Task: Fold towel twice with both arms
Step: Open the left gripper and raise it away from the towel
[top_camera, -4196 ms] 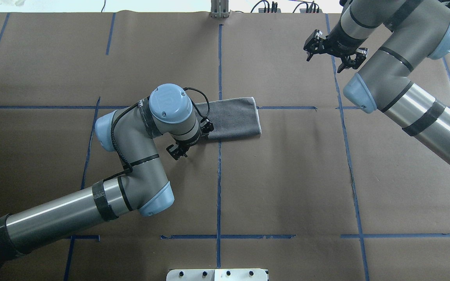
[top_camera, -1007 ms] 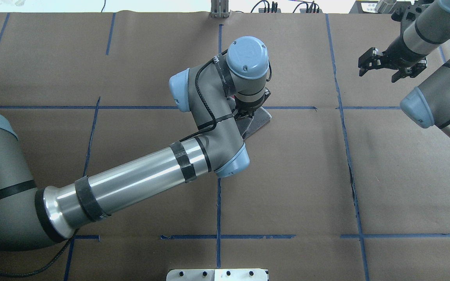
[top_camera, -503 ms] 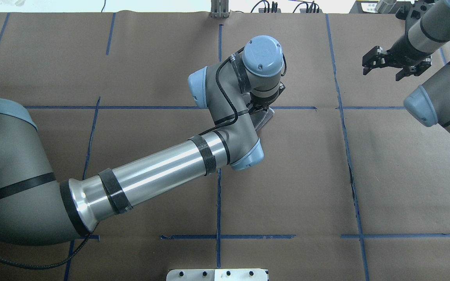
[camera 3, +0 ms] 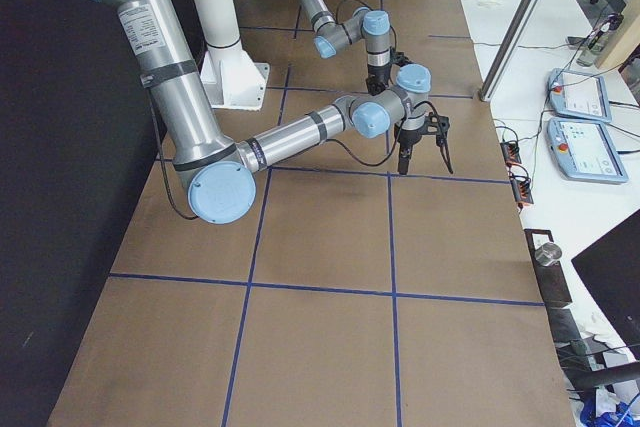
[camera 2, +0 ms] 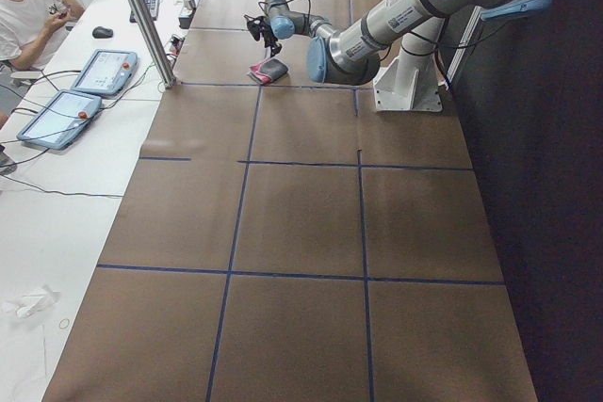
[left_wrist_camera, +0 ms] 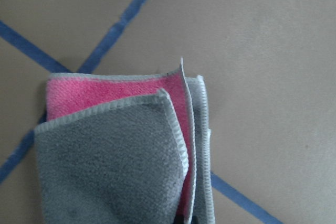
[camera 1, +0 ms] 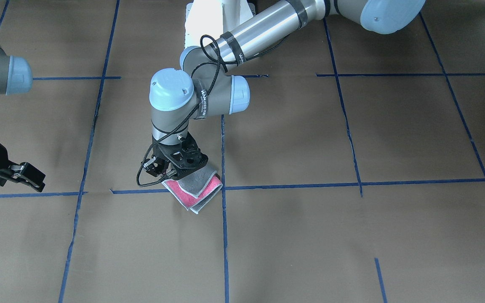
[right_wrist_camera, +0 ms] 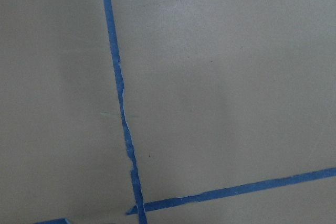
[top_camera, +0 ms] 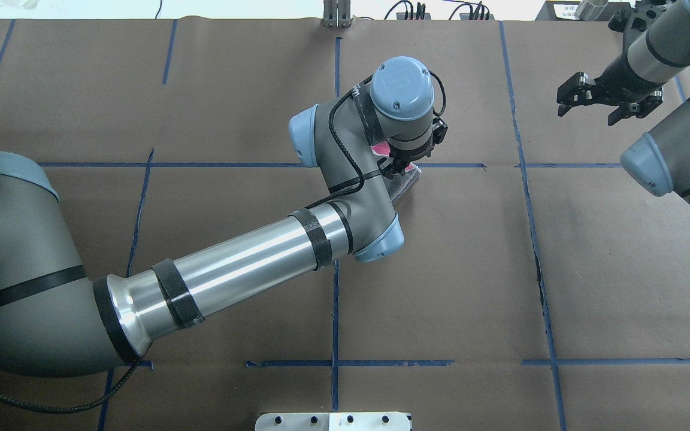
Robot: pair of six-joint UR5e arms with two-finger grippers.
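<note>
The towel (camera 1: 196,185) lies near the table's middle by a blue tape crossing, folded into a small stack. Its grey face is on top and a pink strip shows at one edge. The left wrist view shows the grey top layer (left_wrist_camera: 105,156) curling over the pink. My left gripper (camera 1: 169,172) stands right over the towel's edge and is opening to let go of it. In the overhead view the left gripper (top_camera: 398,166) hides most of the towel (top_camera: 406,184). My right gripper (top_camera: 587,111) is open and empty, raised far to the right.
Brown paper with blue tape lines (top_camera: 335,299) covers the table. A white base plate (top_camera: 333,421) sits at the near edge. Cables (top_camera: 405,11) lie at the far edge. An operator (camera 2: 28,16), tablets (camera 2: 104,71) and a metal post (camera 2: 141,16) are beside the table.
My left arm has carried the towel's edge from left to right, folding it over into a small stack. In the last second it shifted slightly farther, and pink shows beside the wrist. The right arm moved farther right.
</note>
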